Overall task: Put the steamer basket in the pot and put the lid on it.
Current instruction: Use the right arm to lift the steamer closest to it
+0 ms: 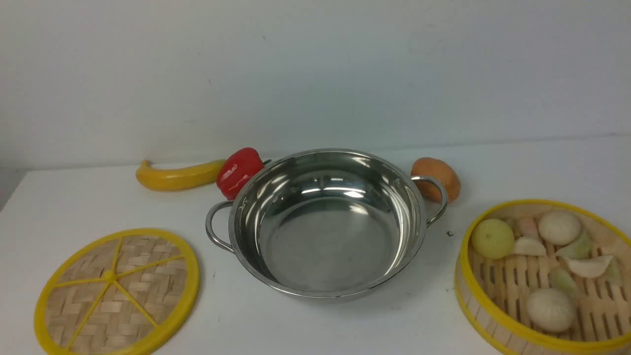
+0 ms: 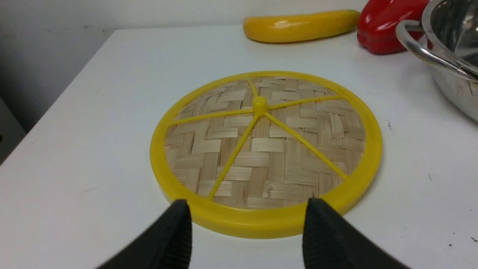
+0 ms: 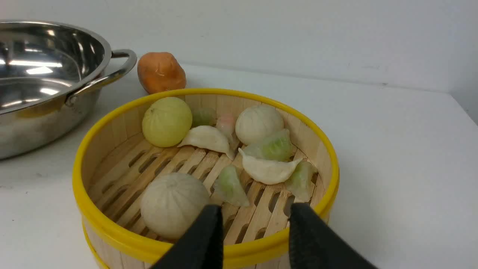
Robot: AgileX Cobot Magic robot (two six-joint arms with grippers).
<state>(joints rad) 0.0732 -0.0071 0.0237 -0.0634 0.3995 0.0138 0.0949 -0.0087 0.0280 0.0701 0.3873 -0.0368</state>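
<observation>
The shiny steel pot stands empty in the middle of the table. Flat on the table to its left lies the woven lid with its yellow rim and spokes. At the right front is the steamer basket, with buns and dumplings on its slatted floor. No gripper shows in the front view. In the left wrist view my left gripper is open, its fingertips just short of the lid's near rim. The right wrist view has my right gripper open over the steamer basket's near rim, holding nothing.
Behind the pot lie a yellow banana-like fruit, a red pepper against the pot's left side and an orange-brown potato by the right handle. The table's left edge is close to the lid.
</observation>
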